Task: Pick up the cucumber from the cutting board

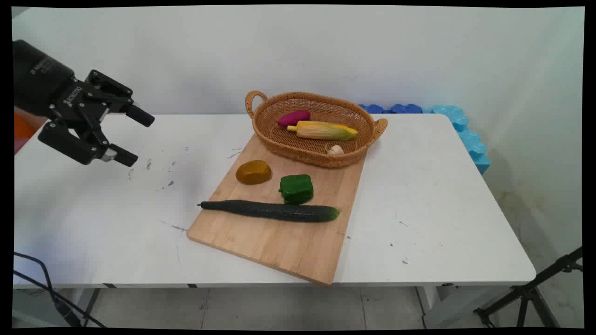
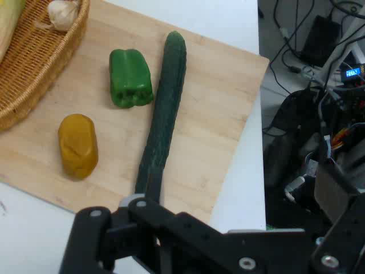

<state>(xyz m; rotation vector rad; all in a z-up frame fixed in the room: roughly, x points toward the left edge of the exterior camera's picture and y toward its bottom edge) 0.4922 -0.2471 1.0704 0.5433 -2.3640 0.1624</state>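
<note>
A white counter (image 1: 419, 209), scuffed with dark marks toward its left side, stands against a plain white wall. My jaws (image 1: 132, 138) hang above the counter's left edge, spread wide, holding nothing.

Right of them, a pale wooden cutting board (image 1: 279, 246) lies askew near the counter's middle. On it, left to right: a long, dark, matte cucumber (image 1: 272, 211) nearest the front edge; a smooth, rounded ochre potato (image 1: 253, 172); a blocky, glossy green pepper (image 1: 296, 188).

A woven wicker basket (image 1: 265, 116) sits at the board's far end, holding a purple sweet potato (image 1: 294, 117), a corn cob (image 1: 326, 130) and a garlic bulb (image 1: 335, 150).

Risk: the cucumber is round and slick; I judge an off-centre pinch would roll it.
</note>
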